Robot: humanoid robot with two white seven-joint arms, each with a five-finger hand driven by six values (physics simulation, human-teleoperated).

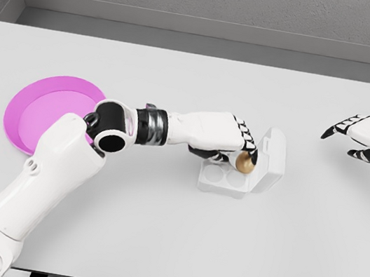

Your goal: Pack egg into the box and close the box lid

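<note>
A white egg box (pixel 224 179) sits near the table's middle with its lid (pixel 272 158) standing open on the right side. Round empty cups show in its base. My left hand (pixel 239 147) reaches over the box from the left, fingers curled around a brown egg (pixel 245 163) held just above the box's back right cup. My right hand (pixel 361 137) hovers over the table at the far right, fingers relaxed and empty, well apart from the box.
A pink plate (pixel 40 111) lies at the left of the white table (pixel 169 235), partly hidden by my left elbow. A grey wall runs behind the table's far edge.
</note>
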